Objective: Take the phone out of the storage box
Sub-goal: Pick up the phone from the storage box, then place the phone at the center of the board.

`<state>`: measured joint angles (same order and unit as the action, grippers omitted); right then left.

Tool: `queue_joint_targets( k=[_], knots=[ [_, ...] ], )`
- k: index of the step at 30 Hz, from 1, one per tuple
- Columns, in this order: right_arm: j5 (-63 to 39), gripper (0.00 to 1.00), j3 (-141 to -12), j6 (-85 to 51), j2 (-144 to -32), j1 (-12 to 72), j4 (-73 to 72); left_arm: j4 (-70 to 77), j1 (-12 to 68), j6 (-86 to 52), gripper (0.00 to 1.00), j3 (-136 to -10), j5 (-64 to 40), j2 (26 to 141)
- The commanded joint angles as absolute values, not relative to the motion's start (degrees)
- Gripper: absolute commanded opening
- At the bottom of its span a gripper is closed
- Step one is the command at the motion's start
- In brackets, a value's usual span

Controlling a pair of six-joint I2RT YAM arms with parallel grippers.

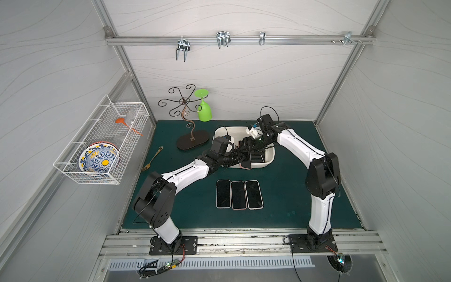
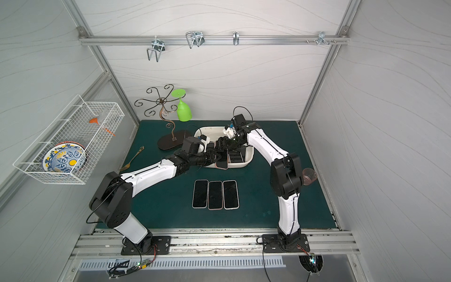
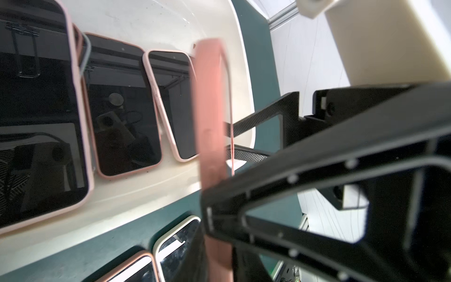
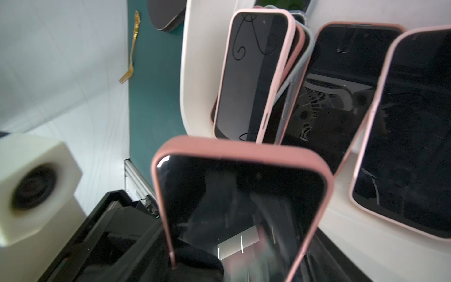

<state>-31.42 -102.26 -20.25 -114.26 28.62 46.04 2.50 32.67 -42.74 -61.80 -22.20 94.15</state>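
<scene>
The storage box (image 1: 269,160) (image 2: 248,160) is a cream tub at the back middle of the green mat. Several phones (image 3: 122,109) (image 4: 253,73) lie and lean inside it. One pink-cased phone (image 1: 246,163) (image 2: 222,164) is lifted and tilted over the box's front rim. My left gripper (image 1: 240,156) (image 3: 217,256) is shut on that phone's thin edge (image 3: 211,109). My right gripper (image 1: 244,144) (image 4: 234,263) grips the same phone (image 4: 241,195) across its width, a finger at each side. Both arms meet over the box.
Three phones (image 1: 239,194) lie side by side on the mat in front of the box. A wire glass stand (image 1: 192,142) holding a green goblet (image 1: 204,111), a gold fork (image 1: 152,158) and a wall basket (image 1: 102,141) with a plate are at the left.
</scene>
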Motion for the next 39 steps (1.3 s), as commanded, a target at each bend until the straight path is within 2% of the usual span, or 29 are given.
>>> queue_joint_targets(
  k=[1,2,3,6,7,12,17,22,28,32,35,39],
  knots=[
    [-35.8,0.28,-101.0,-22.7,-111.8,28.0,43.2,4.3,33.2,-41.2,0.12,-64.3,-22.2,92.5],
    [-36.8,0.32,-100.7,-22.7,-111.8,27.9,42.8,4.2,33.2,-41.3,0.11,-63.9,-22.2,92.1],
    [-37.9,0.41,-100.3,-22.8,-111.6,27.7,42.1,4.4,33.1,-41.8,0.08,-63.4,-22.3,91.6],
    [-40.0,0.80,-99.6,-23.1,-111.1,27.4,40.9,4.6,33.1,-42.7,0.04,-62.1,-23.3,89.9],
    [-40.7,0.97,-99.5,-23.1,-110.9,27.2,40.6,4.8,32.9,-42.9,0.03,-61.4,-23.9,89.0],
    [-42.5,0.99,-99.7,-23.3,-109.8,24.6,40.7,0.4,31.1,-41.9,0.00,-58.1,-25.4,81.9],
    [-42.3,0.99,-99.6,-22.8,-107.6,22.0,41.8,-8.6,25.0,-39.4,0.00,-53.3,-27.0,69.8],
    [-41.5,0.99,-97.9,-20.9,-104.7,21.6,43.4,-29.2,20.7,-31.1,0.00,-50.6,-21.6,56.0],
    [-40.8,0.99,-91.5,-20.5,-99.6,21.6,41.9,-42.2,19.8,-31.5,0.00,-44.4,-14.7,47.9],
    [-39.5,0.99,-88.2,-18.7,-95.8,21.5,43.0,-45.8,20.6,-32.4,0.00,-43.4,-11.4,46.8],
    [-39.0,0.99,-85.7,-18.2,-92.9,21.5,43.0,-48.9,20.6,-30.8,0.00,-45.3,-10.9,51.8],
    [-39.5,0.98,-82.4,-18.1,-90.7,21.5,41.6,-44.7,20.7,-30.3,0.00,-43.5,-12.7,55.6]
  ],
)
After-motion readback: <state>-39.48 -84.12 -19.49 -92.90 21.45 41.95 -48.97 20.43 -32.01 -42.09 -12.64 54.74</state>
